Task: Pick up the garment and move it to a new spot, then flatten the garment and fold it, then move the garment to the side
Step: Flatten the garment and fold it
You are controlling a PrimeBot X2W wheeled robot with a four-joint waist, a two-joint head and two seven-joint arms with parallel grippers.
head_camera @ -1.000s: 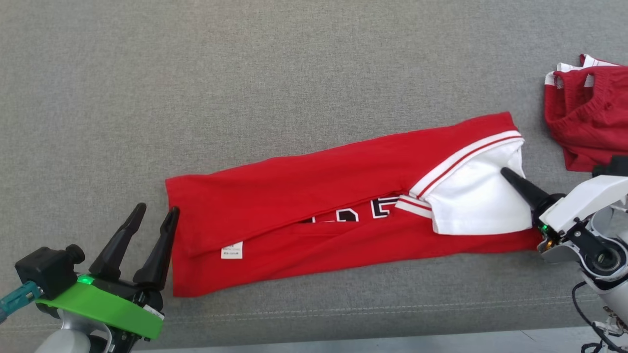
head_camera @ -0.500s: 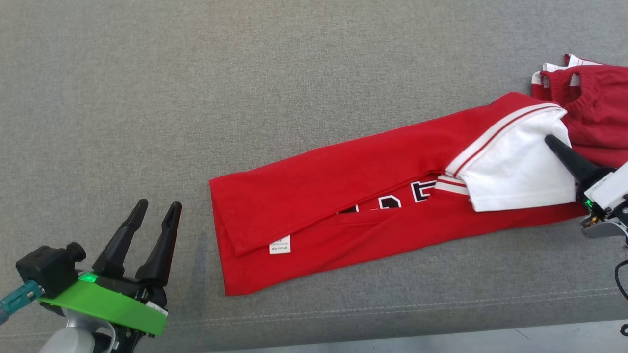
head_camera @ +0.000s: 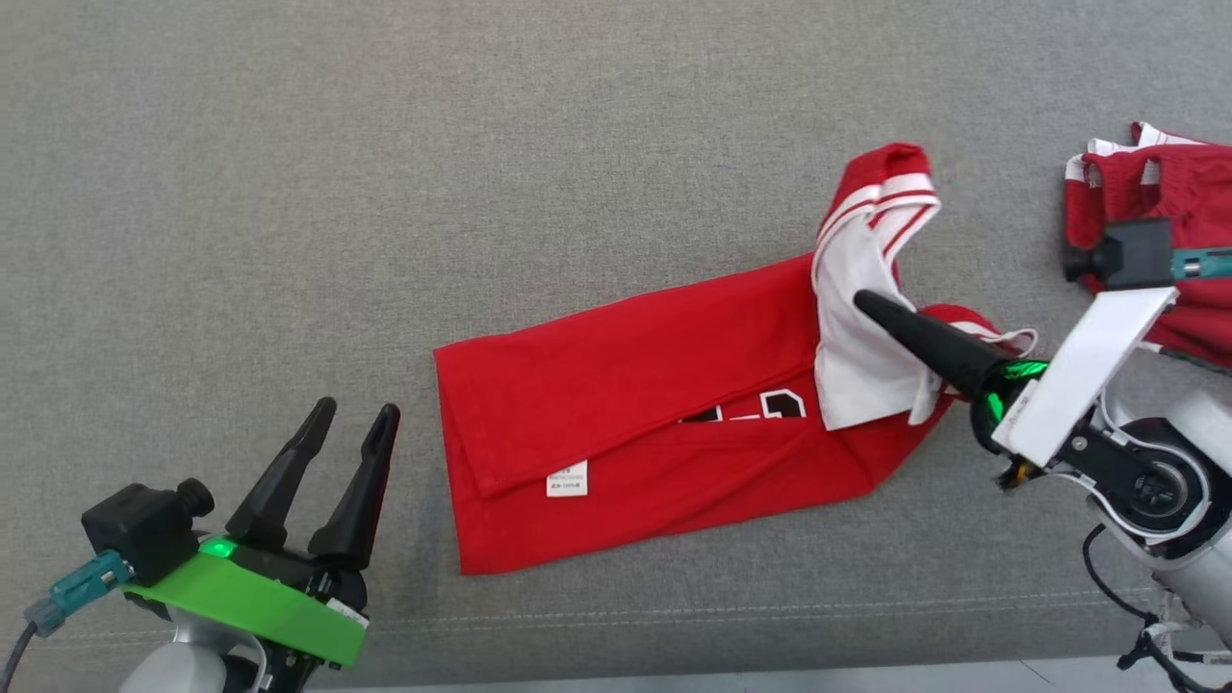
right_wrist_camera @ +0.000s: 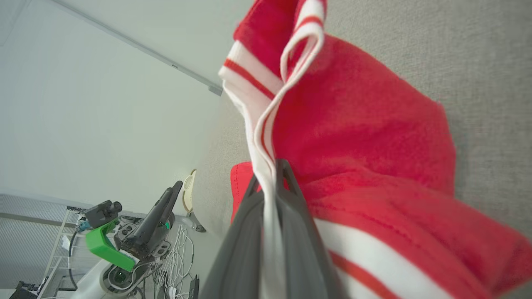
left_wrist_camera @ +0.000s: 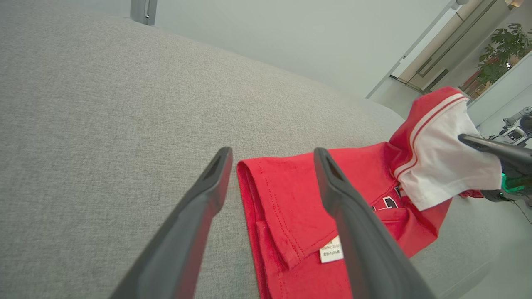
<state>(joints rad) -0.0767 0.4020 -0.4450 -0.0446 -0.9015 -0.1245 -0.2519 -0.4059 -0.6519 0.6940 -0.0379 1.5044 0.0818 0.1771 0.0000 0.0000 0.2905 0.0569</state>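
Observation:
The garment (head_camera: 626, 375) is a red shirt with white sleeves and a small white label, folded into a long strip on the grey cushion (head_camera: 385, 144). My right gripper (head_camera: 861, 300) is shut on its white sleeve end, which stands lifted and bunched above the rest. The right wrist view shows the white striped cloth (right_wrist_camera: 268, 137) pinched between the fingers. My left gripper (head_camera: 356, 416) stands open just left of the garment's near end, apart from it. In the left wrist view its fingers (left_wrist_camera: 208, 187) frame the folded hem (left_wrist_camera: 266, 199).
A second red garment (head_camera: 1155, 192) with white trim lies bunched at the right edge of the cushion, behind my right wrist. The cushion's front seam (head_camera: 674, 616) runs near the bottom, with pale floor (head_camera: 866, 674) beyond it.
My right gripper has lifted the sleeve end and carried it left, so the strip is shorter and its right end now stands bunched. The left gripper has stayed open.

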